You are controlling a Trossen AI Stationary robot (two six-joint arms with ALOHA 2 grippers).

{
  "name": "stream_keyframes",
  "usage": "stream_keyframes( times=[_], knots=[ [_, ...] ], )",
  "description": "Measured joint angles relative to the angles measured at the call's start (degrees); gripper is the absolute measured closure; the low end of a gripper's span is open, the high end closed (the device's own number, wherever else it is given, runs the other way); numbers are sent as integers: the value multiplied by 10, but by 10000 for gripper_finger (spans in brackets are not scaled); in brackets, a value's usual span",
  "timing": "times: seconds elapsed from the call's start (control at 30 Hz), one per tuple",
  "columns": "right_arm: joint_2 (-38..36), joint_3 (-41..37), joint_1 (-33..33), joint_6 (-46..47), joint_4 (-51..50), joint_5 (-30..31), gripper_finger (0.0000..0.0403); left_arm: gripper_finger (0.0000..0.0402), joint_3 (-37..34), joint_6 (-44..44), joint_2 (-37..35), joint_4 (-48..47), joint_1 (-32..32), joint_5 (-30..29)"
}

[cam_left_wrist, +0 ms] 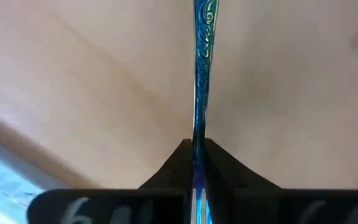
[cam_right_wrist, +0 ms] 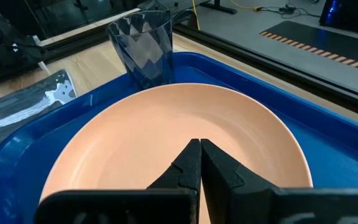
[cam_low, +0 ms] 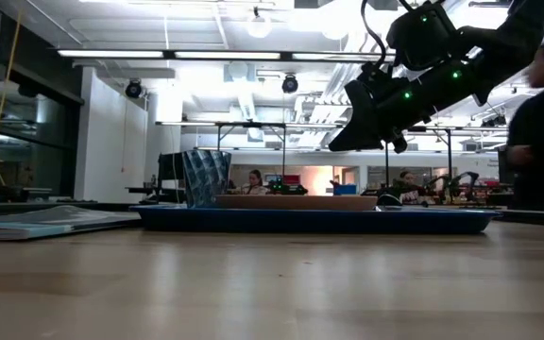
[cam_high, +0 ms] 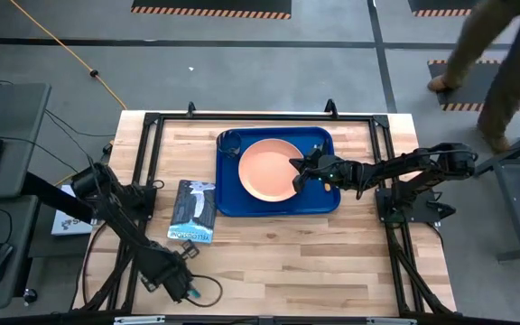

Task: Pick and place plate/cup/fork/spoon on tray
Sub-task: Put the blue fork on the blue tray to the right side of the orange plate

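Observation:
The blue tray [cam_high: 319, 203] lies at the table's middle. The salmon plate [cam_high: 264, 171] lies on it, and the dark see-through cup [cam_high: 230, 141] stands in the tray's far left corner. My right gripper [cam_high: 298, 171] is shut and empty above the plate's right part, which also shows in the right wrist view [cam_right_wrist: 166, 137]. In the low view my right gripper [cam_low: 348, 137] hangs well clear of the tray. My left gripper [cam_high: 190, 289] is near the table's near left edge, shut on the blue-handled fork [cam_left_wrist: 202, 74]. The spoon's gold-coloured end shows on the tray, right of the plate. My left gripper pinches the fork's blue patterned handle [cam_left_wrist: 197, 146] between its two fingers. The fork is seen edge-on and runs straight forward past the fingertips, along the fingers, over the bare wood. Whether it touches the table, I cannot tell.
A dark packet with white print [cam_high: 192, 212] lies left of the tray. A black frame [cam_high: 152, 117] rims the table. A person [cam_high: 495, 54] stands beyond the far right corner. Bare wood [cam_high: 314, 262] stretches along the near side.

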Motion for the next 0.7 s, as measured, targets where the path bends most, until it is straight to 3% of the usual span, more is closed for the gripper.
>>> stream_keyframes(
  times=[0.13,0.23,0.33,0.5,0.6,0.7],
  knots=[
    [0,0,0,0,-3,0,403,392,28,-27,-32,-4,16,-3],
    [0,0,0,1,-3,-3,403,393,47,-38,-75,1,32,-42],
    [0,0,0,12,-2,-17,403,395,48,-45,-126,6,56,-140],
    [0,0,2,30,7,-54,403,395,37,-79,-220,37,126,-383],
    [0,0,13,29,44,-79,403,395,21,-31,-261,103,187,-438],
    [0,0,30,20,105,-112,403,395,-16,23,-288,219,251,-453]
  ],
)
